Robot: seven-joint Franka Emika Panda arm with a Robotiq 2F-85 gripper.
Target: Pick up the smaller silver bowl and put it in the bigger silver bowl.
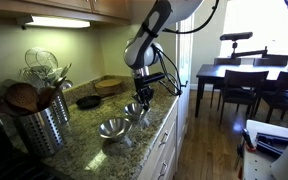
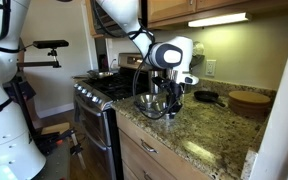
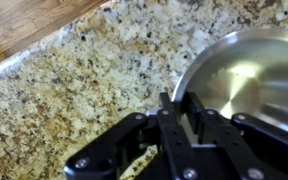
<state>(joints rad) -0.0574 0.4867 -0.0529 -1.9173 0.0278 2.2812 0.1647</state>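
The granite worktop (image 3: 74,80) is beige, speckled brown, black and white. The wider round polished-steel bowl (image 1: 112,128) and the narrower round polished-steel bowl (image 1: 136,111) gleam silver. The small round pan (image 1: 88,101) by the back edge is black.

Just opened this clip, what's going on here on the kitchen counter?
The robot arm's gripper is down at the rim of the smaller silver bowl on the granite counter. In the wrist view it straddles the bowl's edge, but whether it has clamped is unclear. The bigger silver bowl sits empty beside it, so nothing is transferred yet.
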